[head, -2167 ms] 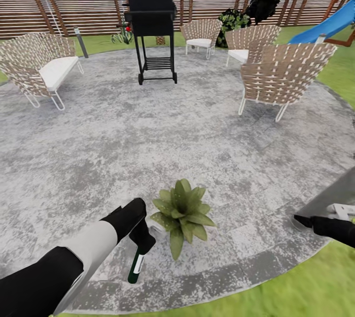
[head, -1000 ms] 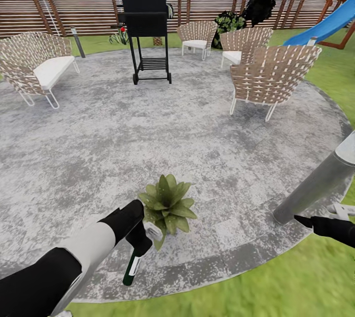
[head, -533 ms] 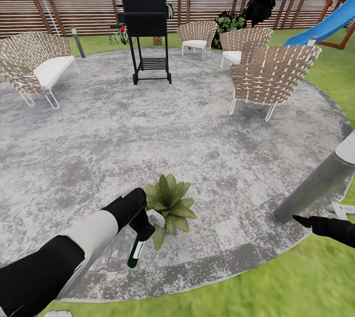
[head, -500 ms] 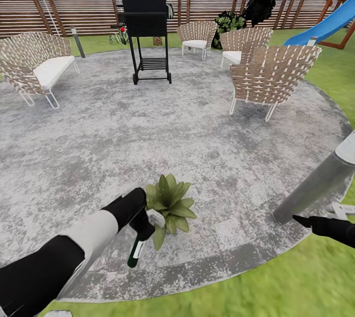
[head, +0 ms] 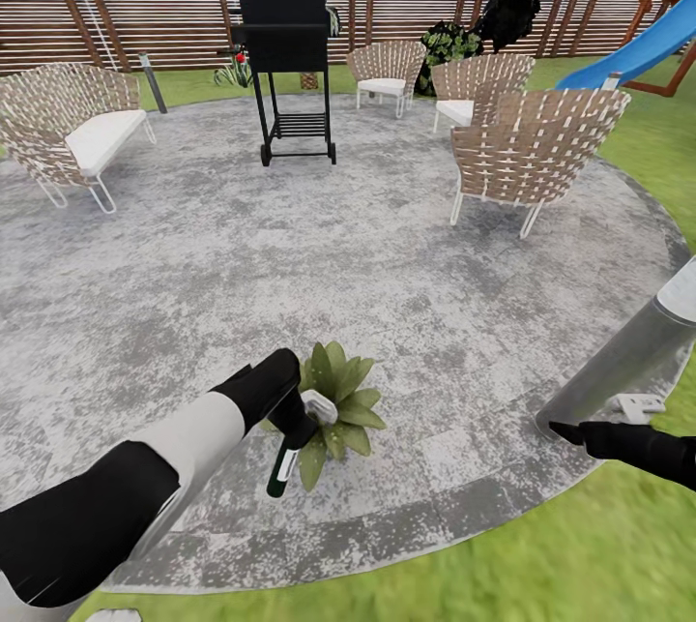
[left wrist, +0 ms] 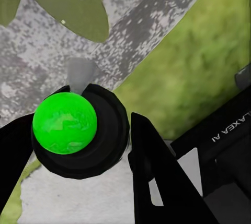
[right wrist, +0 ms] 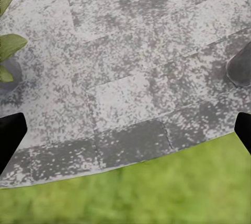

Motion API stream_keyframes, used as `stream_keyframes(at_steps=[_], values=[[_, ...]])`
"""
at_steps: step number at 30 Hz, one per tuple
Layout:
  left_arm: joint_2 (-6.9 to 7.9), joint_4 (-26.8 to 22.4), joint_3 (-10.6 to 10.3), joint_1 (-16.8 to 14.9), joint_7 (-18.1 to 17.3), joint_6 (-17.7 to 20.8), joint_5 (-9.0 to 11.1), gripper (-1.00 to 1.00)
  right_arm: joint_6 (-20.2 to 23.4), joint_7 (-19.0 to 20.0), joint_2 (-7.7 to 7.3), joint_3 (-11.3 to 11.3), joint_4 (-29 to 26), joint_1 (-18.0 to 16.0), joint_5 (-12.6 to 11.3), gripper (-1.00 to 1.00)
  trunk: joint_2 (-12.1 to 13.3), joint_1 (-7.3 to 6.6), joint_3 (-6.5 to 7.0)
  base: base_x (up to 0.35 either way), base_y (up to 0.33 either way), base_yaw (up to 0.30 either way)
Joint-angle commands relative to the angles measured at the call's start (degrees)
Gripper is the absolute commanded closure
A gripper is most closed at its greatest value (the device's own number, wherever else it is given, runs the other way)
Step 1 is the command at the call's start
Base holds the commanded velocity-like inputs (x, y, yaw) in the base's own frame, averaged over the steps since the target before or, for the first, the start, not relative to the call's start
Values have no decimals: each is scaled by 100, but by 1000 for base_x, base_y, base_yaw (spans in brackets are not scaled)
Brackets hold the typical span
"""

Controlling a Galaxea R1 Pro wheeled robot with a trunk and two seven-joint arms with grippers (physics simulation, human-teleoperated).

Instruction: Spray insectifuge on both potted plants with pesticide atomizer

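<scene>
Since half a second ago my left gripper [head: 290, 424] has carried the spray bottle [head: 282, 467] closer to the potted plant [head: 333, 396]; it is clamped on the bottle, nozzle at the leaves. I should sweep across every leaf. My right gripper [head: 565, 430], beyond the plant, is spread, holding nothing.

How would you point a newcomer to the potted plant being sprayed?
On the round grey patio, look at its near edge, close to the lawn. The potted plant is a low rosette of pointed green leaves, with the left gripper holding the pesticide atomizer against it, unlike the distant fence-side greenery.
</scene>
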Motion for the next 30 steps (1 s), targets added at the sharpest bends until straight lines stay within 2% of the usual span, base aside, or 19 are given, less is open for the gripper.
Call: stream_keyframes(at_steps=[1, 7, 11, 21, 30], values=[[-7, -6, -6, -9, -59, 11, -61, 100, 20, 59, 0, -6, -5, -5, 50, -100, -2, -1, -4, 0, 0, 0], [-17, 0, -7, -20, -62, 12, -60, 100, 20, 53, -8, -27, -4, -5, 34, -100, -2, -1, -4, 0, 0, 12], [-19, 4, -13, -14, -63, 12, -60, 100, 20, 52, -10, -32, -4, -5, 33, -100, -2, -1, -4, -19, -46, 164], [-19, 3, -12, -11, -71, 12, -57, 100, 20, 51, -10, -28, -4, -5, 32, -100, -2, -1, -4, -174, -209, 227], [-11, 0, -22, 66, -71, 5, -65, 100, 24, 51, -10, -28, -4, -5, 32, -100, -2, -1, -4, -142, -151, 45]])
